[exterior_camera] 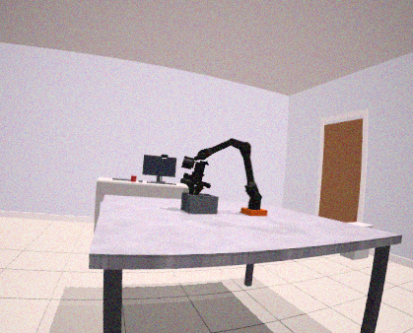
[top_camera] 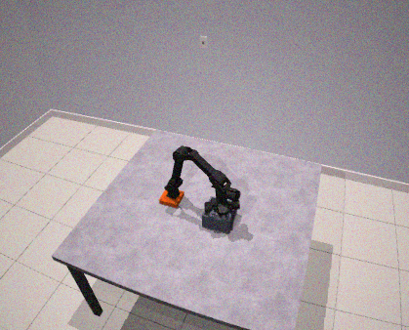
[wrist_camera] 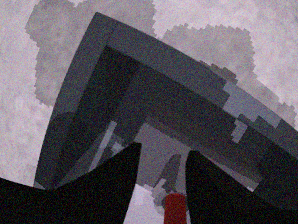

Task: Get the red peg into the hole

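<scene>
Box, open-topped, dark grey (top_camera: 219, 225) (exterior_camera: 199, 205) (wrist_camera: 65, 115): upright on counter (top_camera: 155, 254) (exterior_camera: 231, 233). Pale plate (wrist_camera: 150, 137) at its bottom. Red peg (wrist_camera: 175, 209) reaches into box, between the fingers of the pincer (top_camera: 221, 208) (exterior_camera: 197, 188) (wrist_camera: 164, 154); full seating in hole cannot be told. Pincer parted, visible gap beside peg; overhead, it blocks the box opening. Orange base plate (top_camera: 164, 201) (exterior_camera: 245, 211): apart from box. Monitor (exterior_camera: 152, 166): beyond box.
</scene>
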Robot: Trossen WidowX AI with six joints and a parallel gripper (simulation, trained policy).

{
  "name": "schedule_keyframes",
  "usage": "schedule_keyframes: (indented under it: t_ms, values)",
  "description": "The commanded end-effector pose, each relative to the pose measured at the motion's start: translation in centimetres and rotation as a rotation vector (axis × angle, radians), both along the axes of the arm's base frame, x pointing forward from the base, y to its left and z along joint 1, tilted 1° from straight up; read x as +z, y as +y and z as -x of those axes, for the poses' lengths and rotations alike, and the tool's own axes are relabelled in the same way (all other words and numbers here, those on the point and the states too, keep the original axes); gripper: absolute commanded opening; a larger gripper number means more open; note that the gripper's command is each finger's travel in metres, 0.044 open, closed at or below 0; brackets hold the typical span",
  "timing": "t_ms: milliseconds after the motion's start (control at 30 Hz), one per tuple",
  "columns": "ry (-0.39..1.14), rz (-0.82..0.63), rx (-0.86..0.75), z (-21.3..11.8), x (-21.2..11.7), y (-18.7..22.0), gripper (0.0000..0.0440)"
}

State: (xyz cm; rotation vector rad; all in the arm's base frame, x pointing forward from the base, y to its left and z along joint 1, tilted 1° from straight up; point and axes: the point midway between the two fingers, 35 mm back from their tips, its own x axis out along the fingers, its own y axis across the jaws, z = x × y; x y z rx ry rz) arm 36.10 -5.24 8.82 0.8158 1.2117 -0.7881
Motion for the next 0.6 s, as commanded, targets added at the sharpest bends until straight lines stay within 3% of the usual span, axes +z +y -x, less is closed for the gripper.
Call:
schedule_keyframes:
  t_ms: [0, 567]
  values:
    - [0.008, -0.007, 0.004, -0.5, 0.0, -0.5, 0.0115]
    - [0.05, -0.006, -0.007, -1.7, 0.0, -4.3, 0.0093]
